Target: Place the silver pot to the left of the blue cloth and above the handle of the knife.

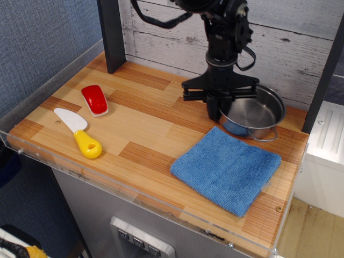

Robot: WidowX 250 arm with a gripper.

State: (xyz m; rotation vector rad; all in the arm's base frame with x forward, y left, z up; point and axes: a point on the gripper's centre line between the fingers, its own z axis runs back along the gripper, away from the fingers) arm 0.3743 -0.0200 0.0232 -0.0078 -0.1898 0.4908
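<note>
The silver pot (252, 114) at the table's (150, 134) back right, just behind the blue cloth (226, 169), your gripper (216, 110) pinched closed on its left rim, knife (78, 131) with yellow handle (87, 145) well apart at the left.

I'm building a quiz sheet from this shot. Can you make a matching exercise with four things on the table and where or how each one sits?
Things:
1. pot
2. cloth
3. knife
4. red block

Places or states:
A. lying flat at the front right
B. near the left edge, yellow handle toward the front
C. at the back right, rim held by the gripper
D. just behind the knife

Pairs: 1-C, 2-A, 3-B, 4-D
</note>
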